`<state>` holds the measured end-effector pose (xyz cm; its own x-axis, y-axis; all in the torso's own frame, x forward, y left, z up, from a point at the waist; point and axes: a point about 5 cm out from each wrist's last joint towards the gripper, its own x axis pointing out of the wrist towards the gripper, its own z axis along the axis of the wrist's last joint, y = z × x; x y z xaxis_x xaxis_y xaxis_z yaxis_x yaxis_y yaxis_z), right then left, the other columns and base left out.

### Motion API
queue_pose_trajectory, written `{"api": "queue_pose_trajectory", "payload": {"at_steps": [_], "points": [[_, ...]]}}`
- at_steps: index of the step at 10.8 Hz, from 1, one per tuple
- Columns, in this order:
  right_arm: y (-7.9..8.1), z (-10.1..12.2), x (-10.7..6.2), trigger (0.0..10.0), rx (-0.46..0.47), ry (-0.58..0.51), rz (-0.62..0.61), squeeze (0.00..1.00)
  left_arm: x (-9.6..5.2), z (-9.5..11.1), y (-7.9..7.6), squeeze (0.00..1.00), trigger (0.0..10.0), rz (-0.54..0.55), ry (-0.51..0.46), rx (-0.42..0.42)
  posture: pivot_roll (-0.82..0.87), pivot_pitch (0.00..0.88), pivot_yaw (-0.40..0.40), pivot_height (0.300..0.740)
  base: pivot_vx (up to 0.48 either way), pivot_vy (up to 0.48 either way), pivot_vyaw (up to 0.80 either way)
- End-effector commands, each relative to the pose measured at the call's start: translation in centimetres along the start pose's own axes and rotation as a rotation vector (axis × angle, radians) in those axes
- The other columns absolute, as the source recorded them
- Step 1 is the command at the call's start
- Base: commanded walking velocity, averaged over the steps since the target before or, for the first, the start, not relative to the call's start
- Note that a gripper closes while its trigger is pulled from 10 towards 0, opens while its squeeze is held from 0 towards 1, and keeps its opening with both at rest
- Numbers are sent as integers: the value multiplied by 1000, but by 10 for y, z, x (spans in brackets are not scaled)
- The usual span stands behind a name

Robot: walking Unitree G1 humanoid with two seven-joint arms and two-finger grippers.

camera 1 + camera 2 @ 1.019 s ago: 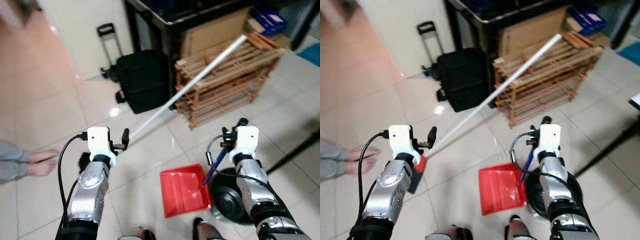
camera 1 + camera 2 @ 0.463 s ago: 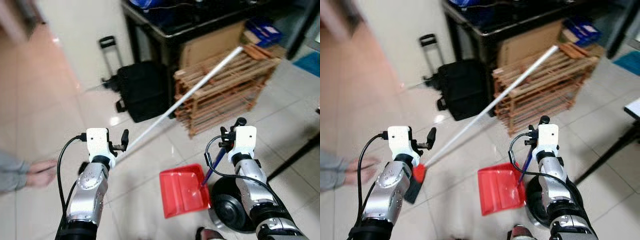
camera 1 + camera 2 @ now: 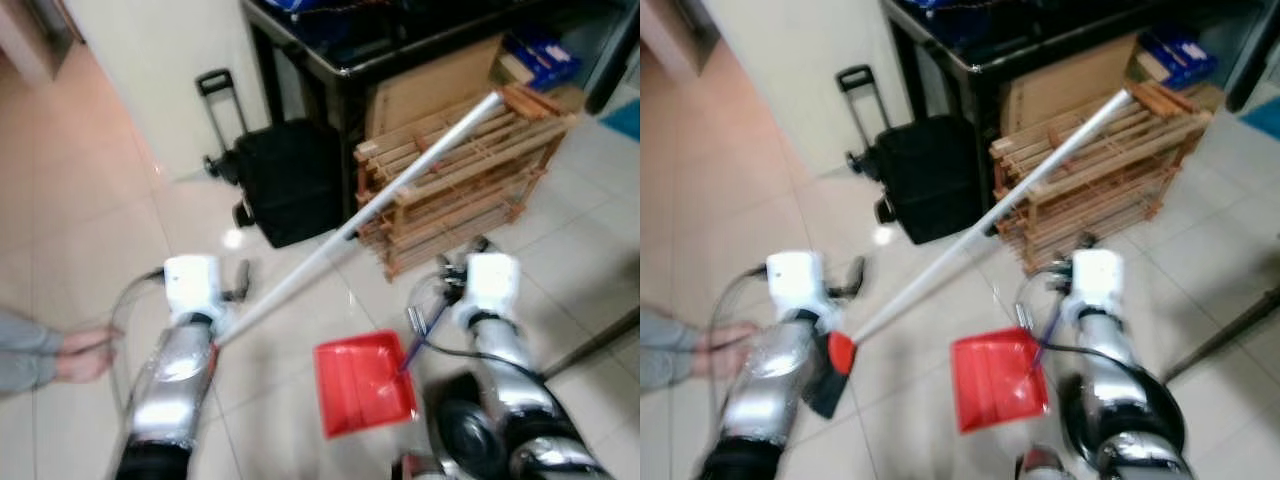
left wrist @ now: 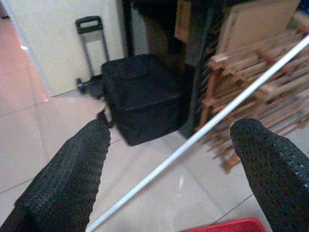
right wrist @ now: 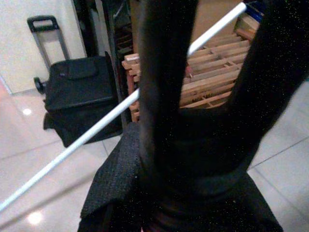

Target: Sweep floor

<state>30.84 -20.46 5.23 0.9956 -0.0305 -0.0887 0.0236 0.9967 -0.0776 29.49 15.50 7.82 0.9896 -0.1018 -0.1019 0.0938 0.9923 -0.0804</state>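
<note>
The red dustpan (image 3: 364, 384) lies on the floor at lower centre, its dark handle clamped in the right tool (image 5: 193, 145). The left tool (image 4: 169, 159), fingers spread apart, sits at lower left beside the white broomstick (image 3: 370, 215), which leans against the wooden rack (image 3: 470, 165). A black bag (image 3: 290, 180) sits upper centre.

Both silver arms reach forward and down, bent at the elbow, wrists level. The left gripper (image 4: 169, 159) has its two black fingers (image 4: 67, 179) spread wide apart with a clear gap between them. The right gripper (image 5: 207, 140) has its fingers pressed around a dark looped handle (image 5: 203, 96), holding it upright.
</note>
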Motion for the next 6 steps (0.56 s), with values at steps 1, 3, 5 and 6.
{"api": "queue_pose_trajectory", "payload": {"at_steps": [1,3,5,6], "points": [[10,13,7,10000,4,-51,26,0,-7,-4,20,0,10000,59,26,22,-142,130,138,740,375,0,0],[11,12,6,10000,9,-45,25,0,-7,-5,21,0,10000,60,29,25,-141,131,138,740,373,0,-400],[11,12,6,10000,10,-43,23,0,-7,-6,22,0,10000,61,35,30,-140,131,141,740,373,0,-800],[11,11,6,10000,9,-43,22,0,-7,-7,22,0,10000,62,37,32,-140,130,141,740,375,0,-800]]}}
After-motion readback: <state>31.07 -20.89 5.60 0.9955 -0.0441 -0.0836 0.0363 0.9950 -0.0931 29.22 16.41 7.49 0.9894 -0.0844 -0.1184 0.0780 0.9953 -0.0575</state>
